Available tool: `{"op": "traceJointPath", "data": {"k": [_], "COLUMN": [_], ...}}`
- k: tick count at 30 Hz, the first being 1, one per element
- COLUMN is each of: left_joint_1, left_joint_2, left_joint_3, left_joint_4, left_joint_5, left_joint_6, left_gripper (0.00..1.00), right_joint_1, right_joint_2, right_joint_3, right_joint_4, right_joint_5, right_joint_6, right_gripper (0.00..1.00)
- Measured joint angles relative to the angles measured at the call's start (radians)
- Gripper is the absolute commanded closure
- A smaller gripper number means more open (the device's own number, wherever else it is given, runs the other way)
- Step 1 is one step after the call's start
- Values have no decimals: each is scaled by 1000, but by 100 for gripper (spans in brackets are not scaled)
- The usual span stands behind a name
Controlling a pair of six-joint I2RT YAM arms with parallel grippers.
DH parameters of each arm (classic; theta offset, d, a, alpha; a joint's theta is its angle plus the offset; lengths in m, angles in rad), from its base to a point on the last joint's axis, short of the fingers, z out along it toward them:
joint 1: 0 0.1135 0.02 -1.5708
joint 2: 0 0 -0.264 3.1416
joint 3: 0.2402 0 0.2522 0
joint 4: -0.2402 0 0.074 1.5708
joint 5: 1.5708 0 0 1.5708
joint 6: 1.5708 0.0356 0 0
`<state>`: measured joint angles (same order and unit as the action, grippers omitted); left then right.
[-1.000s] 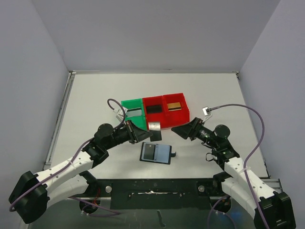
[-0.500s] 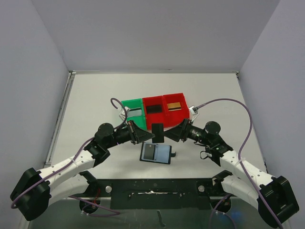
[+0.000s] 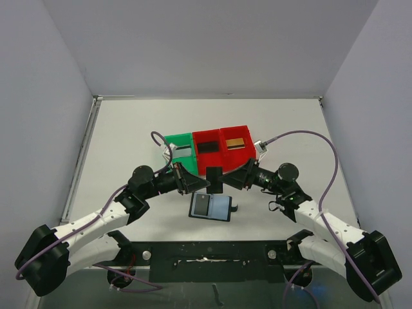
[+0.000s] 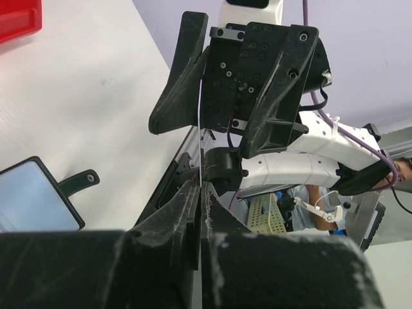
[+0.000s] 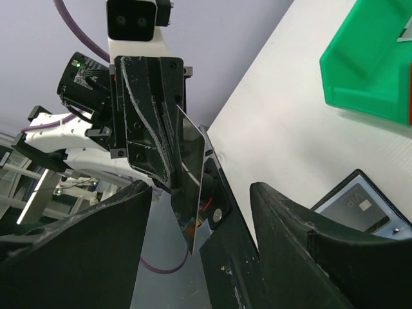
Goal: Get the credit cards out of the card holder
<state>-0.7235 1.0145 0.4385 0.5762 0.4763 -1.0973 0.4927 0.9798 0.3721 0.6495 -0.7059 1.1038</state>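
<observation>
Plastic, thin and glossy: the black card (image 5: 190,174) is held level in the air just above the far edge of the card holder (image 3: 212,207), which lies open and flat on the table (image 3: 129,141). My left gripper (image 3: 201,184), reaching in from the holder's left, is clamped tight on 1 end of that card. My right gripper (image 3: 232,179), reaching in from the holder's right, has its 2 fingers (image 5: 90,244) apart with the card's free end between them. In the left wrist view the card shows as a hairline closer to 1 finger than the other, and I cannot tell whether it touches.

I judge the card light, stiff across its width yet springy along its length, and slick on both faces. The place to take it is flat on the 2 broad faces, near the free end and clear of my left pads. The thin edges are no place to grip, since it would bow and flick out. A modest squeeze should do, and the left should let go only once the right has it.

Beyond the holder, the gold card (image 3: 235,142) and another black card (image 3: 207,147) lie in the 2 red bins (image 3: 233,156). 1 dark card (image 3: 203,205) sits in the holder's left pocket, so the task looks unfinished.
</observation>
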Motion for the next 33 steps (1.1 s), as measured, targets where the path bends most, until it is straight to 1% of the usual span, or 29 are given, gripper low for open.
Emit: {"op": "traceJointPath", "data": {"k": [14,21,24,30,33], "left_joint_1": [0,0,0,0,0], "left_joint_2": [0,0,2,8,15], "left_joint_3": [4,8,9,23,23], "left_joint_4": [4,4,4,11,12], "left_joint_5": [3,6,12,32,37], "left_joint_6": [-6,-10,-10,-14,-15], "left_gripper": [100,100,100,100,100], "right_joint_1": [0,0,0,3,7], "right_joint_2": [16,63,74,113,120], "right_joint_3": [0,-2,-2,-2,-2], "right_joint_4": [104,148,183,239,246], "right_joint_5": [-63,-99,-109,-131,-145], "right_joint_6": [44,69,85,114,122], "right_gripper": [63,74,80,85,92]}}
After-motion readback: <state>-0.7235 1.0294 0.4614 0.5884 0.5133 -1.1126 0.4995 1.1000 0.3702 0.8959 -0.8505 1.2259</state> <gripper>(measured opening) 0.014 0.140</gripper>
